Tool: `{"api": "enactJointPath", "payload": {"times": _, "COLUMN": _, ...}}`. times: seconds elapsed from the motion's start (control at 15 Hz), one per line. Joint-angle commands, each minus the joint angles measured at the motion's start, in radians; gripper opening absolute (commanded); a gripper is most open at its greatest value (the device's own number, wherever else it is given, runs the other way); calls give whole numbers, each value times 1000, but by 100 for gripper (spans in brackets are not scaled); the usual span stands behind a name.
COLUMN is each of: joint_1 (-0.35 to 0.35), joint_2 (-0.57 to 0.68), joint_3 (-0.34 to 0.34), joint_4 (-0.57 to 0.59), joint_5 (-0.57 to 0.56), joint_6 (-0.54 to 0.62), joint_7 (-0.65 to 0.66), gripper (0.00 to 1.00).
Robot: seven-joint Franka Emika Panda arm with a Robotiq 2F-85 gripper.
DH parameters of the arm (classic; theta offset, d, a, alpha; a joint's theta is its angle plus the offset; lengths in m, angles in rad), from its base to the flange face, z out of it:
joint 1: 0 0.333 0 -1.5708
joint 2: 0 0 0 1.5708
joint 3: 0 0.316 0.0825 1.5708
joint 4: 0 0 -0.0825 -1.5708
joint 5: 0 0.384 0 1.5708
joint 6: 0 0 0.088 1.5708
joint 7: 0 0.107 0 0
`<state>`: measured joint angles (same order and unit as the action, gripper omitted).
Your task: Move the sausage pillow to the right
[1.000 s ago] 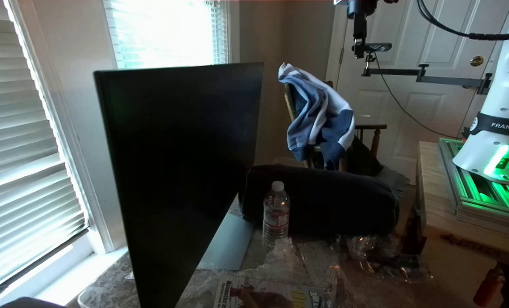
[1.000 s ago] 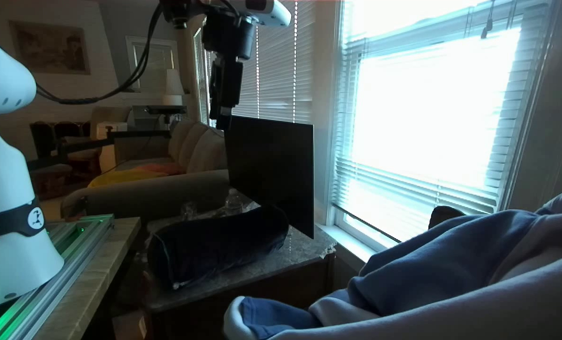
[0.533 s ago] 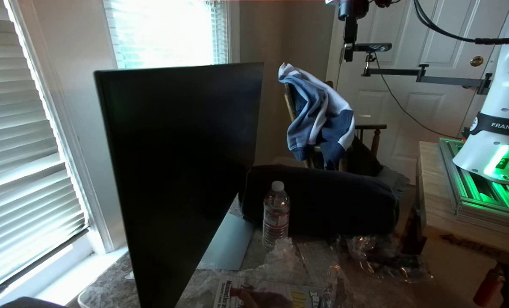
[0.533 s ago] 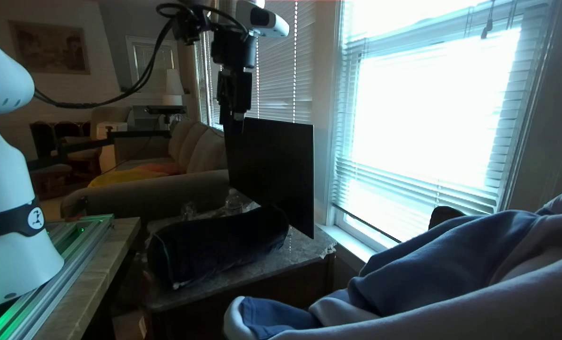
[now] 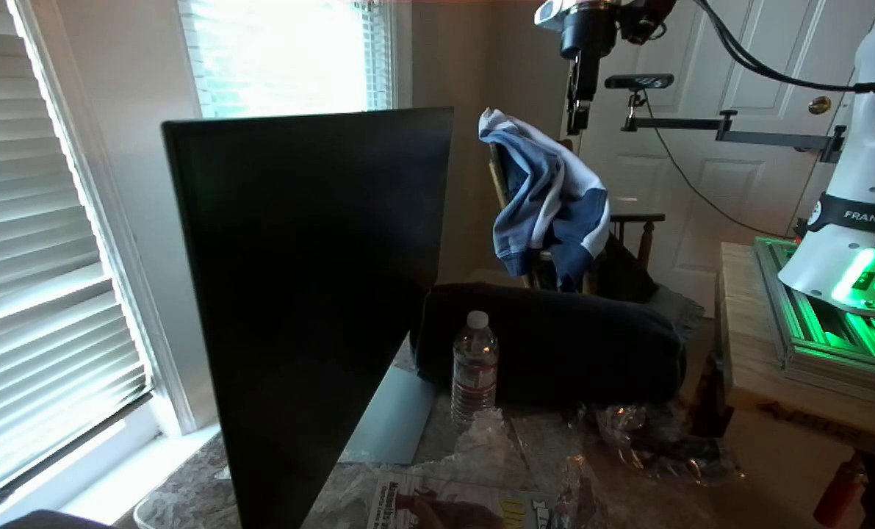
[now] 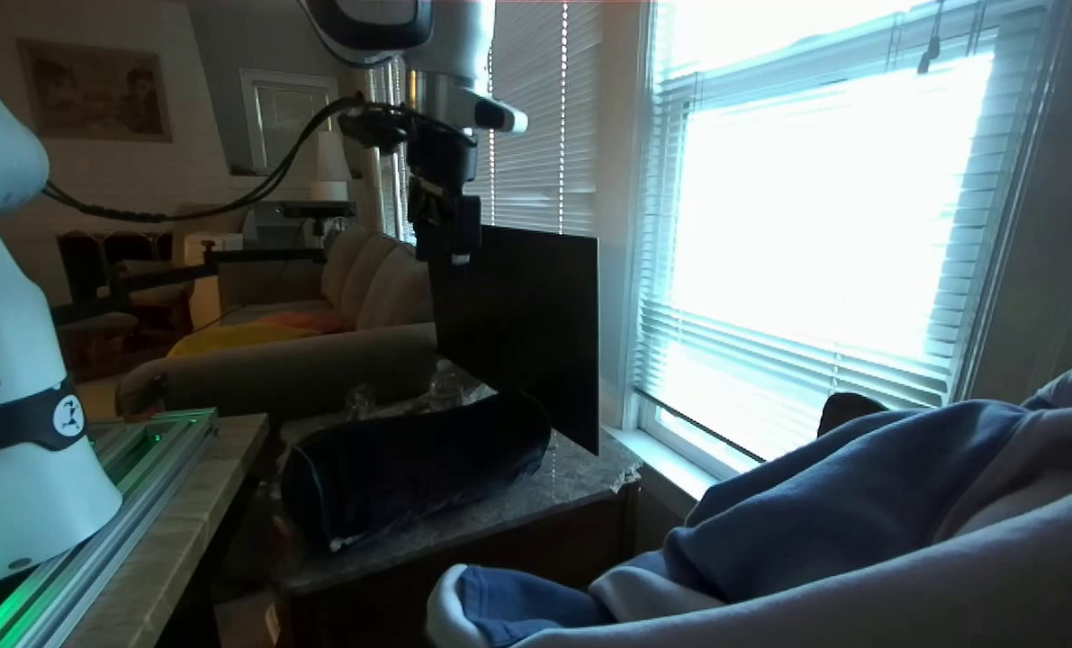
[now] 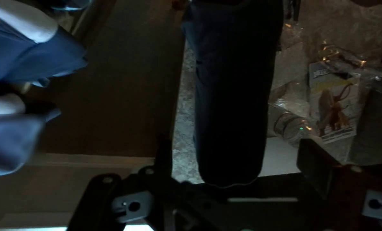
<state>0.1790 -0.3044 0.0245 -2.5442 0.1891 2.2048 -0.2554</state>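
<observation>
Blue-black, the sausage pillow (image 5: 577,349) lies on our bench (image 6: 581,477) beside the bottle (image 5: 474,375); our hand (image 7: 237,154) hangs higher, jaws spread wide, holding nothing, so we judge grasp and rightward move both remain.

Table (image 6: 572,477): mottled, stone-look top. In an exterior view, clock centred on upright water bottle (image 5: 474,371), 12 = far side: dark sausage pillow (image 5: 562,345) lying at 1–2; crumpled clear plastic (image 5: 628,426), 3–4; printed sheet (image 5: 466,507), 6; pale flat panel (image 5: 393,422), 8–9; dark screen (image 5: 305,308), 10, footing hidden.
</observation>
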Motion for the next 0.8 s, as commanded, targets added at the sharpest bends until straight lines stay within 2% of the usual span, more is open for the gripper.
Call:
{"api": "enactJointPath", "payload": {"times": 0.0, "joint_1": 63, "joint_2": 117, "joint_3": 25, "joint_4": 15, "joint_5": 95, "joint_6": 103, "joint_7": -128, "gripper": 100}}
{"api": "enactJointPath", "payload": {"times": 0.4, "joint_1": 85, "joint_2": 361, "joint_3": 119, "joint_4": 84, "joint_5": 69, "joint_6": 197, "joint_7": -186, "gripper": 100}}
{"api": "enactJointPath", "payload": {"times": 0.73, "joint_1": 66, "joint_2": 545, "joint_3": 166, "joint_4": 168, "joint_5": -4, "joint_6": 228, "joint_7": -54, "gripper": 100}}
